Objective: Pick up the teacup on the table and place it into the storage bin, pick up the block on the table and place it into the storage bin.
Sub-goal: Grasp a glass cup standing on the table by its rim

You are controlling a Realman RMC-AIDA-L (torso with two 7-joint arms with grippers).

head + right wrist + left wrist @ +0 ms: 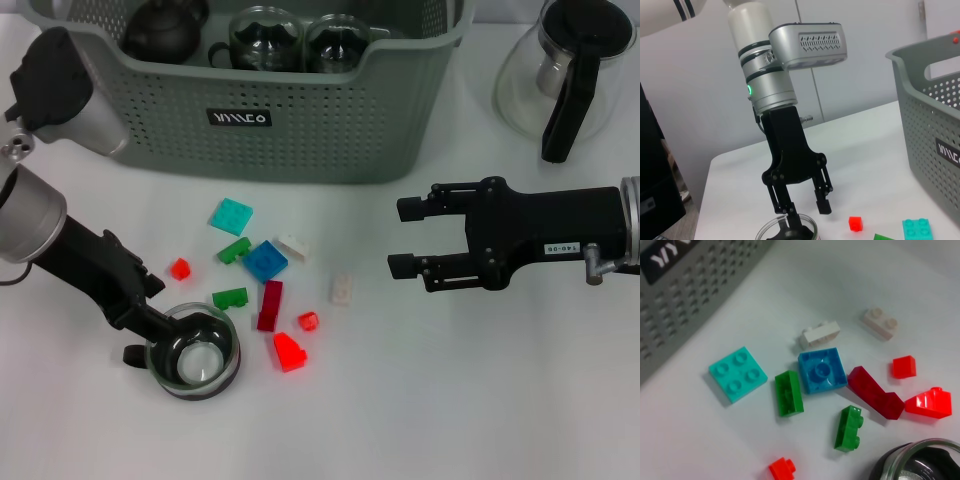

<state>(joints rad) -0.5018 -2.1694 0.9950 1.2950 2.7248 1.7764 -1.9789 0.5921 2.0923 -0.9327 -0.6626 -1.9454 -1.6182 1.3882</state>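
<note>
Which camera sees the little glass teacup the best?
The head view: the whole teacup shows from above, with the left pincer at its rim. The left wrist view catches only an edge of it. The right wrist view shows just its top under that pincer.

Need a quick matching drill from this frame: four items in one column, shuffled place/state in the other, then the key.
Items:
1. teacup
2. right gripper
3. glass teapot
4. teal square block

Places/states:
A. on the table, right of the storage bin
B. open, empty, above bare table right of the blocks
C. on the table, left gripper at its rim
D. lying nearest the storage bin's front wall

Pairs: 1-C, 2-B, 3-A, 4-D
</note>
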